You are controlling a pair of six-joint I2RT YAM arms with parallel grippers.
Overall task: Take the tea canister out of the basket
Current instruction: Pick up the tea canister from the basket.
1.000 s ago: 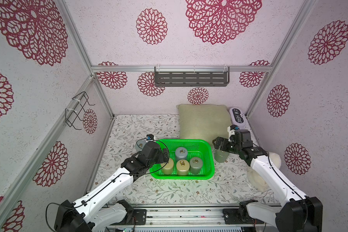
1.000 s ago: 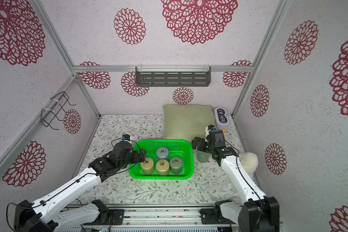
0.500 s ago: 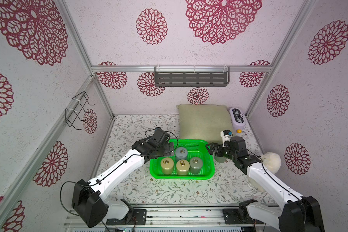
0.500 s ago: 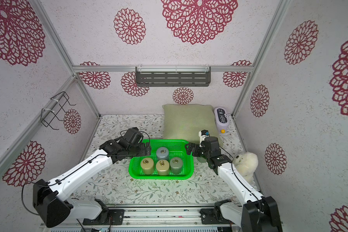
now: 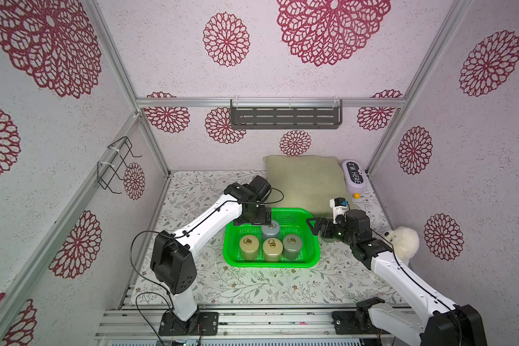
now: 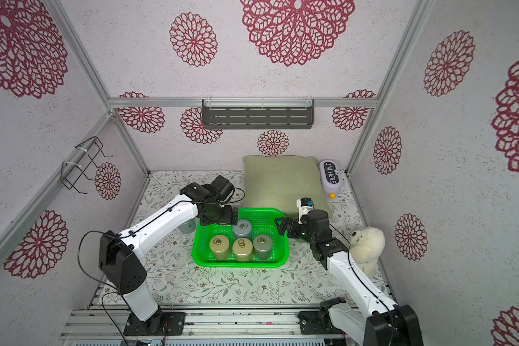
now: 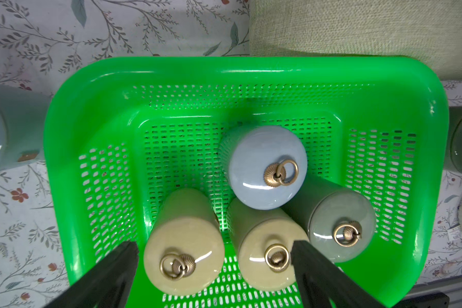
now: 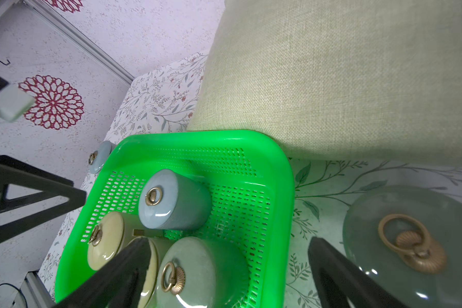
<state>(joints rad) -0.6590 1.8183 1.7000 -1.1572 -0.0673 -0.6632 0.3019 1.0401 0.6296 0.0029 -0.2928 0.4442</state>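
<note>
Blue-grey tea canister stands upright in basket, lid upward.

Six tea canisters, one green basket.
Four inside, two outside; also one cushion, one plush toy.

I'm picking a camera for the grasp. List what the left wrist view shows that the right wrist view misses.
Left wrist only: the middle beige canister with its brass ring unobstructed. Right wrist only: the flowered wall and the ringed lid of the grey-green canister outside the basket. Both: the green basket, the blue-grey canister in it, the cushion.
</note>
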